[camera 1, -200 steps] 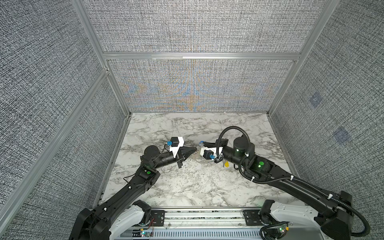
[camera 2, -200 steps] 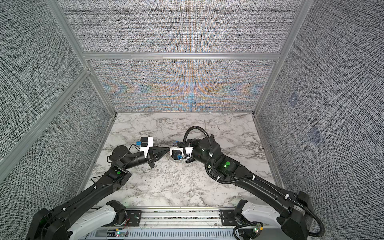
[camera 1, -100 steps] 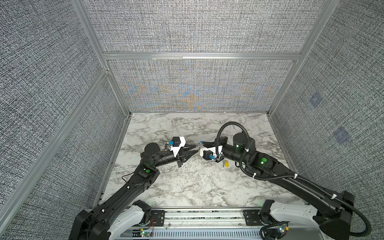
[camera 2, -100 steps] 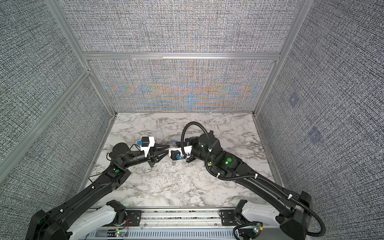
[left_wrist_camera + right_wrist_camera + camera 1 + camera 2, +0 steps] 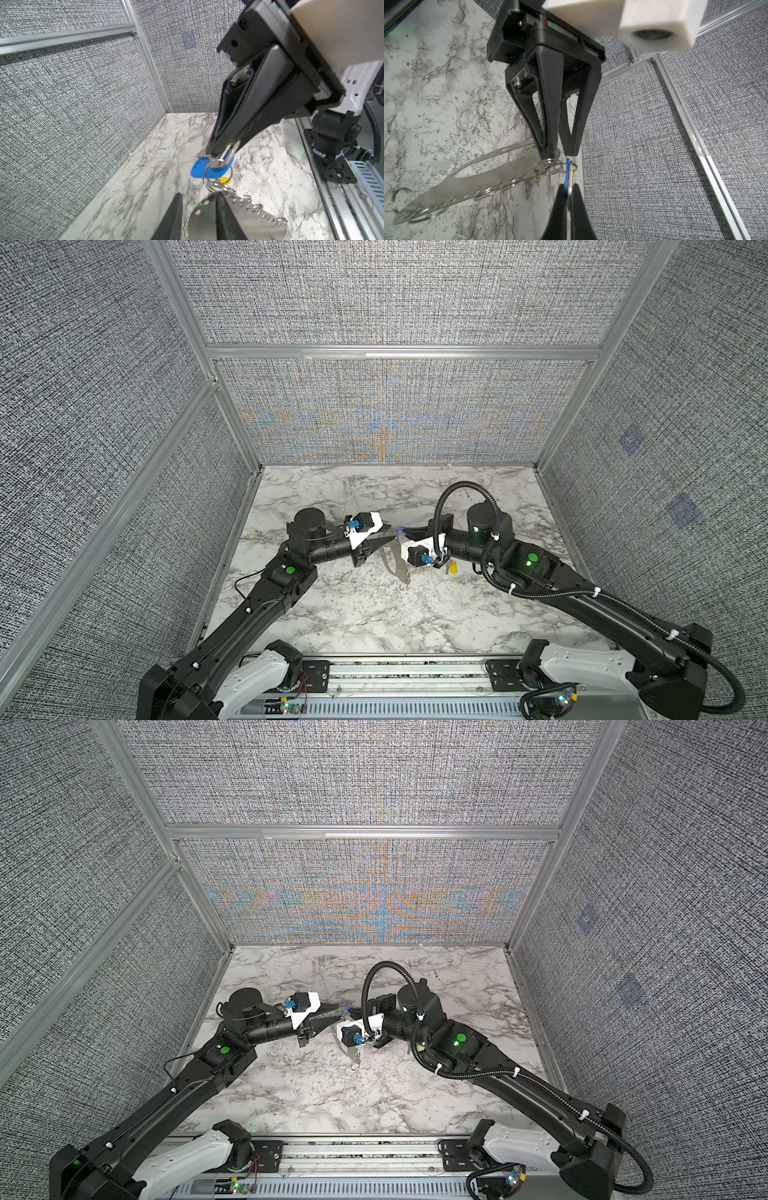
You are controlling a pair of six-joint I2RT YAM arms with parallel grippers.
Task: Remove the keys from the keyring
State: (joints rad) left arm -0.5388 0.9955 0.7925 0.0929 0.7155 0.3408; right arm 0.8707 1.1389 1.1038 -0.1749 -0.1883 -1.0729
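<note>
In both top views the two arms meet tip to tip above the middle of the marble desk point(image 5: 374, 614), and the keyring point(image 5: 395, 566) hangs down between them as a thin grey strip. The wrist views make the grips plain. The right fingers point(image 5: 249, 116) are pressed together on the blue key point(image 5: 202, 169), which is held clear of the desk. The left fingers point(image 5: 548, 116) stand a little apart with a narrow gap, one tip at the keyring's end. Whether it touches the metal, I cannot tell. Small wire rings point(image 5: 548, 166) join the blue key to the keyring there. The yellow key point(image 5: 453, 568) lies on the desk just beside the right wrist, off the keyring.
</note>
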